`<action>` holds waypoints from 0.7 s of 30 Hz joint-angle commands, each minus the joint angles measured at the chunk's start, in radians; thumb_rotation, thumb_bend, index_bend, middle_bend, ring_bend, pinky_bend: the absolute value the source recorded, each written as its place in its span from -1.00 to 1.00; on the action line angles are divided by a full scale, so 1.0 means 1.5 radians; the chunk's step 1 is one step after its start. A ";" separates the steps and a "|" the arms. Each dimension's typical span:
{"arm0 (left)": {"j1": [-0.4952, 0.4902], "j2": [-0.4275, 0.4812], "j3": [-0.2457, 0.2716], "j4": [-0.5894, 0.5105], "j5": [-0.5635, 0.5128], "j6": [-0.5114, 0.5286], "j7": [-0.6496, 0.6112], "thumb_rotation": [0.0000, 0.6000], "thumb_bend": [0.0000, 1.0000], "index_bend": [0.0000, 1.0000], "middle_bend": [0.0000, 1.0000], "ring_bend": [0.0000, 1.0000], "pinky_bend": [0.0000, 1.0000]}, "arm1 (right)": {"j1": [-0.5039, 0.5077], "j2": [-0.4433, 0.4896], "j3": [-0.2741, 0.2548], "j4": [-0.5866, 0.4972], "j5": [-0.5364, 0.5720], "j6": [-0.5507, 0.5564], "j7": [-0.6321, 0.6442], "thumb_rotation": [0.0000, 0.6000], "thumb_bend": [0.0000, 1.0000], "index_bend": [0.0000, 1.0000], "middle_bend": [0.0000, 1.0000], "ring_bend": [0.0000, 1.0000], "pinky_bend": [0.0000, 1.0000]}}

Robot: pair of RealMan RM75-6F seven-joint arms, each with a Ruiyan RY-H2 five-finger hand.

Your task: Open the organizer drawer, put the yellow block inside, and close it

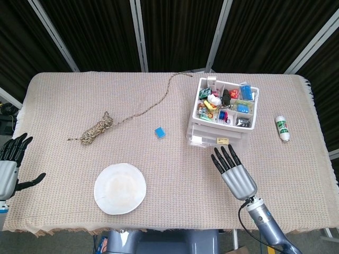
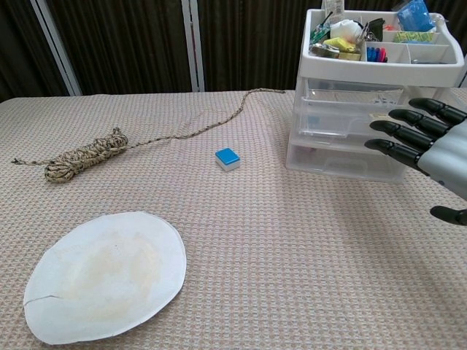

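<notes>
The organizer (image 1: 222,117) is a small see-through plastic box with white edges. It has drawers stacked in front and a top tray full of little colorful things. It sits on the right part of the table (image 1: 63,95), and its drawers look pushed in. No yellow block can be told apart for sure; some yellow bits lie in the top tray, too small to name. The right hand (image 1: 233,173) is just in front of the drawers, flat, with fingers spread and holding nothing. The chest view shows its black fingertips (image 2: 394,133) pointing at the drawer fronts, close but not touching. Only the head view shows the left hand (image 1: 9,164), open and empty at the left table edge, and a white tube (image 1: 282,128) right of the organizer.
</notes>
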 commanded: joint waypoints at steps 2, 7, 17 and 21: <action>0.000 0.001 0.000 -0.001 0.000 -0.001 0.000 1.00 -0.58 -0.92 -1.00 -1.00 -1.00 | 0.000 -0.005 0.009 0.007 0.011 -0.008 -0.005 1.00 -0.74 -0.82 -1.00 -1.00 -1.00; 0.000 0.001 0.000 -0.002 -0.001 -0.002 0.000 1.00 -0.59 -0.91 -1.00 -1.00 -1.00 | 0.000 -0.012 0.023 0.012 0.029 -0.013 -0.010 1.00 -0.74 -0.82 -1.00 -1.00 -1.00; 0.000 0.002 0.000 -0.003 -0.002 -0.003 -0.002 1.00 -0.58 -0.91 -1.00 -1.00 -1.00 | 0.009 -0.021 0.051 0.020 0.055 -0.023 -0.026 1.00 -0.74 -0.82 -1.00 -1.00 -1.00; -0.001 0.003 0.000 -0.004 -0.002 -0.004 -0.003 1.00 -0.58 -0.91 -1.00 -1.00 -1.00 | 0.012 -0.024 0.060 0.020 0.070 -0.030 -0.032 1.00 -0.74 -0.82 -1.00 -1.00 -1.00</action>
